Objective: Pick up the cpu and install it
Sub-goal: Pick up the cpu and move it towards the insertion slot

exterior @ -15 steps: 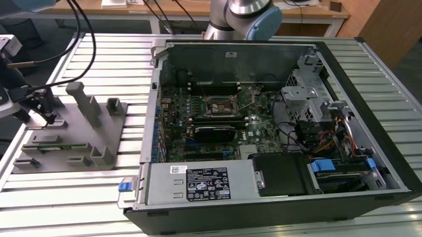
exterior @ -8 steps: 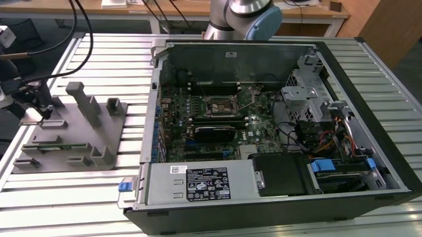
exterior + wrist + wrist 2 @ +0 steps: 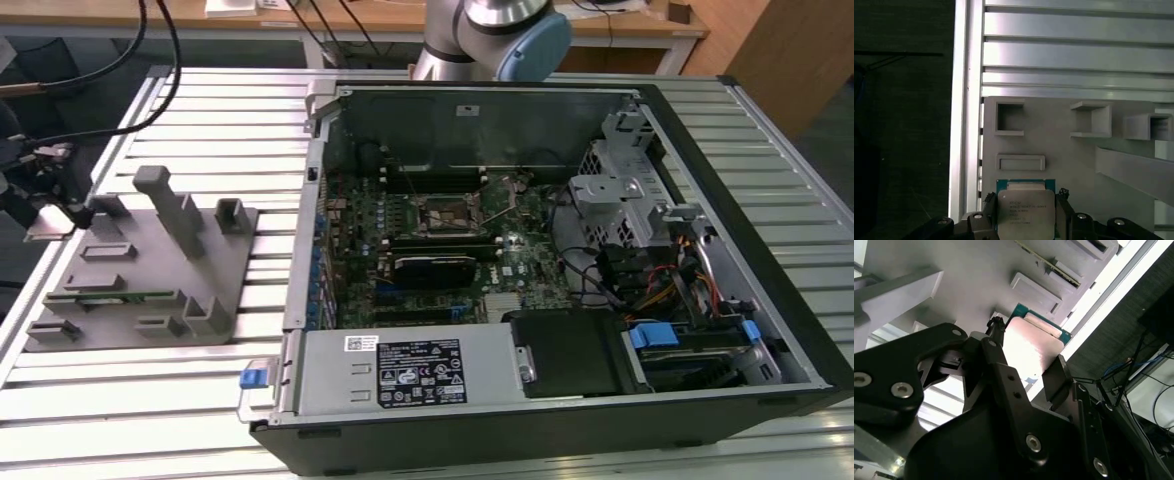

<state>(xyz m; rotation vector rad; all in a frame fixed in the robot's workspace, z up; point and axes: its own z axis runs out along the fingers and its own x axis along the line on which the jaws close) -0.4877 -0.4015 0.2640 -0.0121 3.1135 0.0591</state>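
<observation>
Silver-lidded cpu is held flat, lid up, off grey fixture plate, near plate's edge. I judge pick-up step in hand, install not begun. Gripper sits astride cpu, pinching it. Cpu near-square, no clear long axis; sides parallel to plate's edge. Next move calls for even grip on opposite sides, level carry.

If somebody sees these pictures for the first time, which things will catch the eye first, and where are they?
First, the open computer case in the middle of the exterior view, with its green motherboard laid bare inside. Then, in both wrist views, the shiny cpu held in the black hand, clear of the grey fixture.
</observation>
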